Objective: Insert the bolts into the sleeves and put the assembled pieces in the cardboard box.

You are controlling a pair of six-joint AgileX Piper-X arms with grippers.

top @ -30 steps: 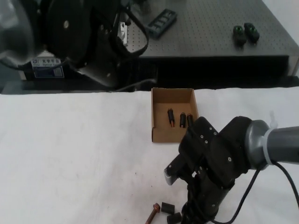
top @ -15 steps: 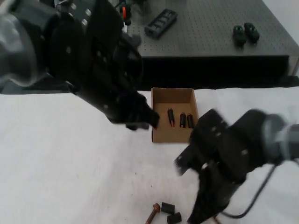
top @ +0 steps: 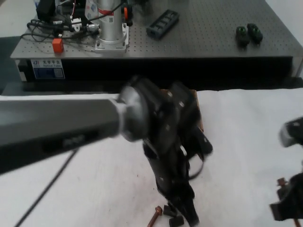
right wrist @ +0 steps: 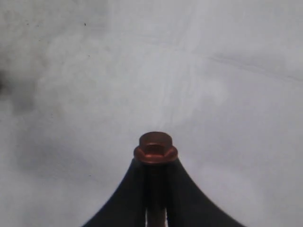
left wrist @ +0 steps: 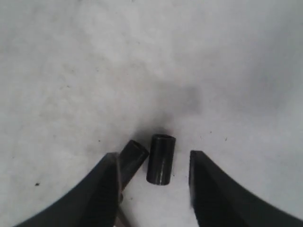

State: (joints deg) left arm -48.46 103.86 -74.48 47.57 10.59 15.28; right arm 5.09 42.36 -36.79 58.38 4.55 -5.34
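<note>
The left pincer (left wrist: 152,161) has its two black fingers spread wide apart. Right between them lies a sleeve (left wrist: 161,159). It is a short black tube, and you can see the hole at the end that faces away from the pincer. A second sleeve (left wrist: 134,154), just as short and black, lies tilted just beside the first one, right against one of the fingers. A little way out from this pincer a loose bolt (top: 154,218) lies flat on the white cloth (top: 71,189). It is copper brown. Farther off, past the left arm, an edge of the cardboard box (top: 199,116) peeks out.

The right pincer (right wrist: 155,166) is squeezed together on a bolt (right wrist: 155,149). This bolt is shiny copper brown, with a wide ring under its head. The head sticks out past the fingertips, with white cloth beyond it.
</note>
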